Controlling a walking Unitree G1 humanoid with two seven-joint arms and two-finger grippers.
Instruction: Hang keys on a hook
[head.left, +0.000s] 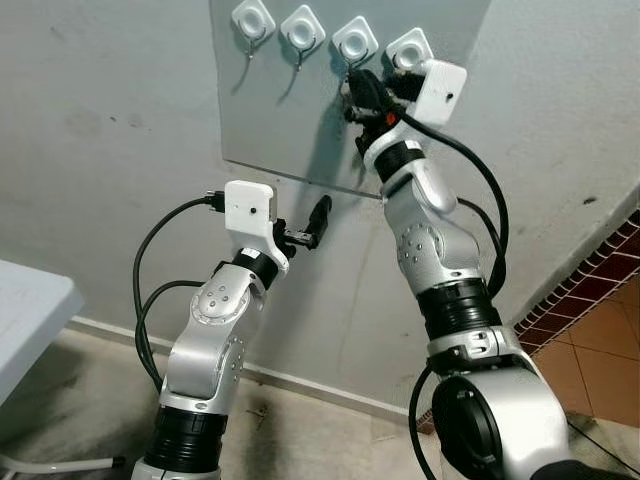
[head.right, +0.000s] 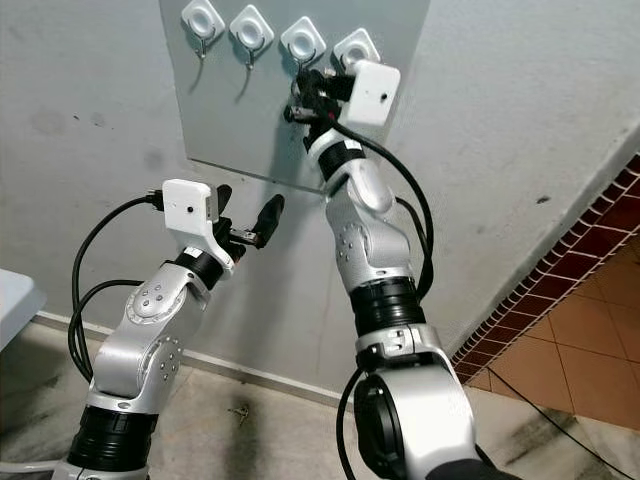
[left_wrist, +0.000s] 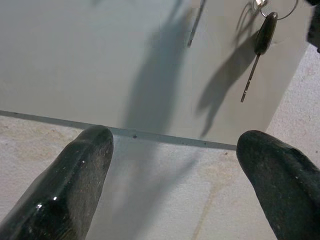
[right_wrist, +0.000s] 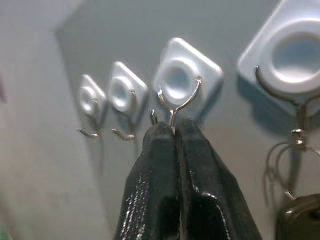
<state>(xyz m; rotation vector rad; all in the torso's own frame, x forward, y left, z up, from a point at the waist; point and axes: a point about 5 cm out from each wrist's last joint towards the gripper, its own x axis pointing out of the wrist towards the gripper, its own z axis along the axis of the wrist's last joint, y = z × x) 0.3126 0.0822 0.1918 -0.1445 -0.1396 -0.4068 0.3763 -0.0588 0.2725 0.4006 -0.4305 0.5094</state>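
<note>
My right gripper (right_wrist: 174, 131) is raised to the grey panel (head.left: 270, 110) at the top of the frame, fingers pressed together holding a key by its ring, tips at the third hook (right_wrist: 178, 102). Another key hangs by its ring from the neighbouring fourth hook (right_wrist: 280, 92). My left gripper (head.left: 318, 222), spread wide and empty, points at the wall (head.left: 110, 150) below the panel.

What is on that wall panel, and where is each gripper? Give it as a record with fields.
panel: grey panel on the wall, carrying four white hooks in a row
key: dark-headed key on a ring, hanging from the rightmost hook
right gripper: right gripper raised, fingers shut on another key just below the third hook
left gripper: left gripper open, lower, facing the panel's bottom edge
</note>
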